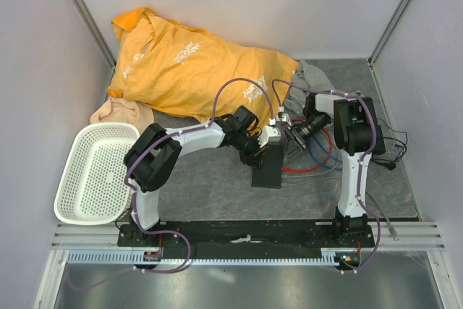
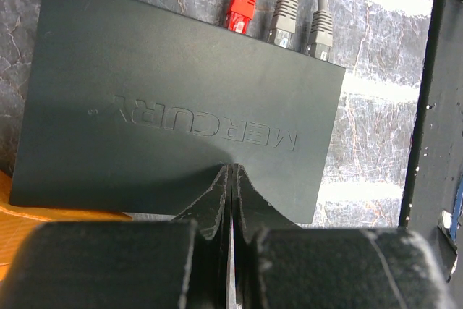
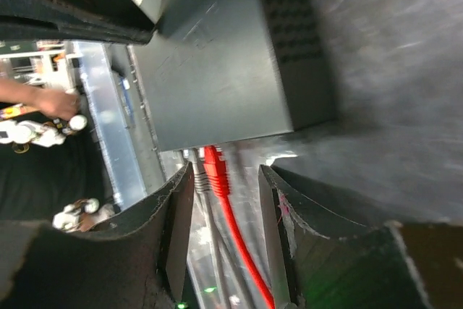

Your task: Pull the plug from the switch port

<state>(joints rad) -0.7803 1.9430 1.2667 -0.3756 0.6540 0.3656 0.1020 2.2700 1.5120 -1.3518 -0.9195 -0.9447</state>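
The switch (image 1: 268, 166) is a flat matte-black box on the grey mat, embossed MERCURY in the left wrist view (image 2: 181, 99). A red plug (image 2: 244, 1) and two grey plugs (image 2: 284, 19) sit in the ports on its right edge. My left gripper (image 2: 233, 170) is shut, its tips resting over the switch's top near the left edge, holding nothing. My right gripper (image 3: 226, 171) is open. Its fingers are still short of the red plug (image 3: 215, 168) at the switch (image 3: 217, 70), with the grey plugs (image 3: 198, 177) beyond the left finger. In the top view the right gripper (image 1: 293, 134) is at the switch's far right corner.
An orange shirt (image 1: 188, 63) lies at the back. A beige cloth (image 1: 119, 112) and a white mesh basket (image 1: 76, 179) are at the left. Red and blue cables (image 1: 315, 157) loop right of the switch. Thin black cables (image 1: 391, 153) trail at the right edge.
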